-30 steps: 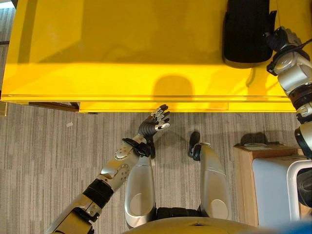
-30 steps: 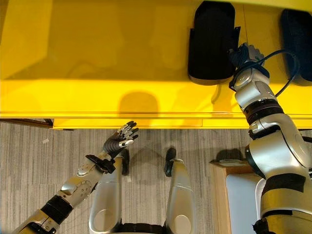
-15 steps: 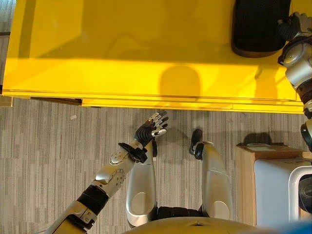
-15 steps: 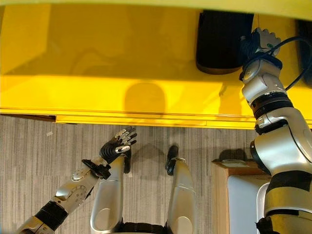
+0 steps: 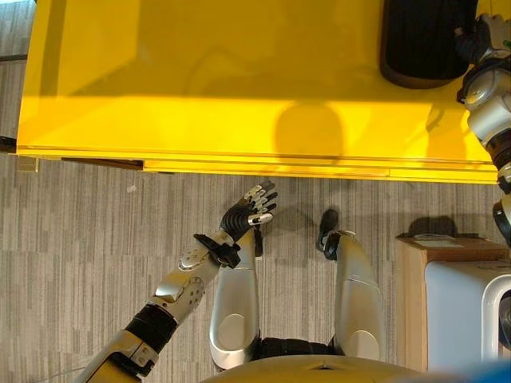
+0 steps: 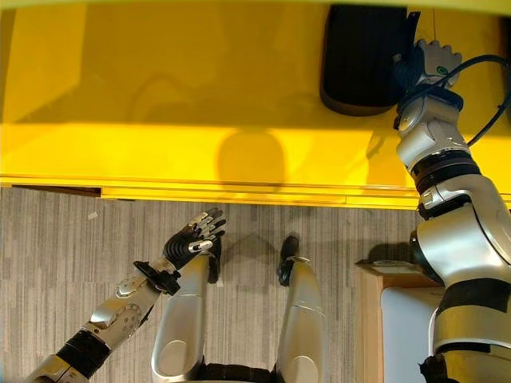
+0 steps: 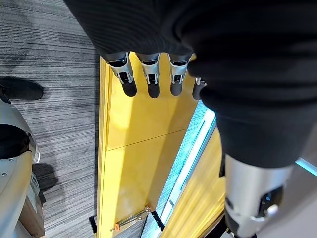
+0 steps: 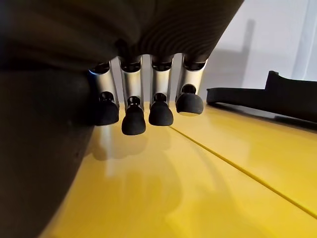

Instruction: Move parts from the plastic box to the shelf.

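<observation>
- Over at two o'clock on the yellow shelf (image 5: 239,88), a black part (image 6: 363,56) lies flat near the far side, still held by the right hand.
- Right hand (image 6: 427,62) is closed on that part's right edge, so the part is not yet let go.
- Left hand (image 5: 249,211) hangs low at six o'clock, in front of the shelf's near edge and above the floor, fingers (image 7: 148,82) relaxed and empty.
- At four o'clock a white box (image 5: 459,315) sits on a wooden stand (image 5: 409,295); what it holds I cannot tell.
- Progress, as I judge it: at least one part delivered. Left to do: let go of this part, turn back to the box, pick up the next part, and carry it over.
</observation>
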Robot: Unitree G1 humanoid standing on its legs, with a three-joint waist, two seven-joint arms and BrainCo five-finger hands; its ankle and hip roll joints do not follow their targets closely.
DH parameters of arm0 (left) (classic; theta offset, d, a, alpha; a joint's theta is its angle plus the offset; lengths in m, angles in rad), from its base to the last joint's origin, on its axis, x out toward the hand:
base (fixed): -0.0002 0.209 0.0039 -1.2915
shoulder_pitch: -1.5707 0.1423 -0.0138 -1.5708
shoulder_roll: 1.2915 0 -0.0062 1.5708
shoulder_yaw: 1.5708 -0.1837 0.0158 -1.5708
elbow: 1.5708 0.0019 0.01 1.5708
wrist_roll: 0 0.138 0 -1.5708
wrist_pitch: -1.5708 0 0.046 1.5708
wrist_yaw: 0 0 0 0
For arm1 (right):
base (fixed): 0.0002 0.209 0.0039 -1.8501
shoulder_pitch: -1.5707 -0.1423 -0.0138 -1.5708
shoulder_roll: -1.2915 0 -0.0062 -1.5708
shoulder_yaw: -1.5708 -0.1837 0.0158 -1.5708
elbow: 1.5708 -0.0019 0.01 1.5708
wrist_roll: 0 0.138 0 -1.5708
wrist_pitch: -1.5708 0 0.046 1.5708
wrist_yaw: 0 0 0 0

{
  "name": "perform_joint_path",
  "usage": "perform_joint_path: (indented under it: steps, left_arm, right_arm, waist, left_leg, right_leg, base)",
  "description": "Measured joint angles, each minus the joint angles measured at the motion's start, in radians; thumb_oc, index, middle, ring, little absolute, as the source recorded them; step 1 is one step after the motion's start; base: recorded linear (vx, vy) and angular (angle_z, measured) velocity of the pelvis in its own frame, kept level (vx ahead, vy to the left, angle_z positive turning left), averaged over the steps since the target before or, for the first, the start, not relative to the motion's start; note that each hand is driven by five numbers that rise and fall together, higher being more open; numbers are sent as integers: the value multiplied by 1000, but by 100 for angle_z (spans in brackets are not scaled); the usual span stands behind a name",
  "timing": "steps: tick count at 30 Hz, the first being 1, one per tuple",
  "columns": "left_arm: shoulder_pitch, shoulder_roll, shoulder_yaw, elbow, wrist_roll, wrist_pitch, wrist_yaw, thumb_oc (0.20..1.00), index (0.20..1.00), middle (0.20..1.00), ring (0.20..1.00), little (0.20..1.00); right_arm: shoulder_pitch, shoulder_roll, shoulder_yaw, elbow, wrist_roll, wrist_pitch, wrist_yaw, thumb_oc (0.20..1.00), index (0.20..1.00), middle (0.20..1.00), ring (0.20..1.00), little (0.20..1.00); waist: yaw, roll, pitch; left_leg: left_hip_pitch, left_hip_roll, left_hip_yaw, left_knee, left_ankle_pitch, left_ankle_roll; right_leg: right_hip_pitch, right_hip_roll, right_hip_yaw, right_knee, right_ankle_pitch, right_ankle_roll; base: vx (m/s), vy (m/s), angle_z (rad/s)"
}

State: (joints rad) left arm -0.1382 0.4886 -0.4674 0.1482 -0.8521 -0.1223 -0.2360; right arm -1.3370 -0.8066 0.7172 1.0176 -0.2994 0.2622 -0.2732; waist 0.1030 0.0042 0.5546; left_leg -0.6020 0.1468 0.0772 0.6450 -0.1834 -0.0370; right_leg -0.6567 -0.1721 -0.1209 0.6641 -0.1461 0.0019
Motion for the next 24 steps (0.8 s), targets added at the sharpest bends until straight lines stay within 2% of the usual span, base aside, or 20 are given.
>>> perform_joint_path:
  steps: [7, 16, 24]
  left_arm:
    - [0, 0, 0, 0, 0, -2, -8, 1000, 1000, 1000, 1000, 1000]
    - [3, -1, 35, 0, 1, -3, -38, 1000, 1000, 1000, 1000, 1000]
    - [9, 0, 41, 0, 1, -3, -53, 1000, 1000, 1000, 1000, 1000]
  right_arm:
    - [-3, -7, 1, -1, -53, -9, 1, 200, 200, 200, 200, 200]
    - [-6, -66, 46, -19, -190, -19, -1, 200, 200, 200, 200, 200]
    - [-17, -88, 78, -19, -222, -30, 5, 200, 200, 200, 200, 200]
  waist:
    - [0, 0, 0]
    - [2, 0, 0]
    - [2, -1, -1]
  left_leg:
    - [-2, 0, 2, -4, 1, 0]
    - [-9, 0, 0, -10, 9, -8]
    - [-8, 1, -1, -13, 10, -7]
  right_leg:
    - [-5, -1, 2, -1, 0, 0]
    - [-12, 0, -1, -2, 0, 0]
    - [-12, 1, -2, -3, 1, -1]
  base:
    - [0, 0, 0]
    - [-1, -3, 0]
    - [0, -14, 0]
